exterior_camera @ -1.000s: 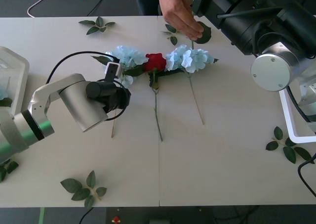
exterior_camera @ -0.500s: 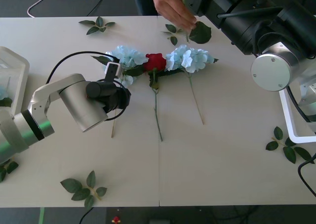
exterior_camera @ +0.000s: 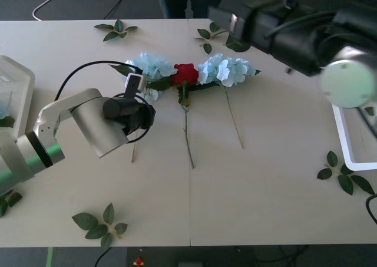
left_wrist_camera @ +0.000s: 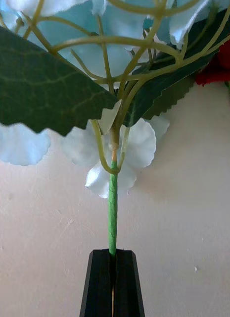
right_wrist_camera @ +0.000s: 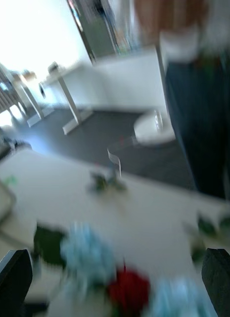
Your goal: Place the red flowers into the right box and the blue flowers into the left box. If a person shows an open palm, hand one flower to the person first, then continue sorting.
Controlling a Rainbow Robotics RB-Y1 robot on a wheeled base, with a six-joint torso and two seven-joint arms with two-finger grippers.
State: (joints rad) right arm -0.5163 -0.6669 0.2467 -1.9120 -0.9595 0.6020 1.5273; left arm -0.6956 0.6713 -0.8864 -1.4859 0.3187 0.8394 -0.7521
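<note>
the person's hand is gone from the far edge and my right gripper is swinging back wide open and empty, while my left gripper is pinching the left blue flower stem, so sorting is resuming.

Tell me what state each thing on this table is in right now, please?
Left gripper: shut on the left blue flower's stem.
Left blue flower: lying on the table, stem pinched.
Red flower: lying free between the blue ones.
Right blue flower: lying free.
Right gripper: open, raised above the flowers, holding nothing.
Right box: partly seen at the table's edge.
</note>
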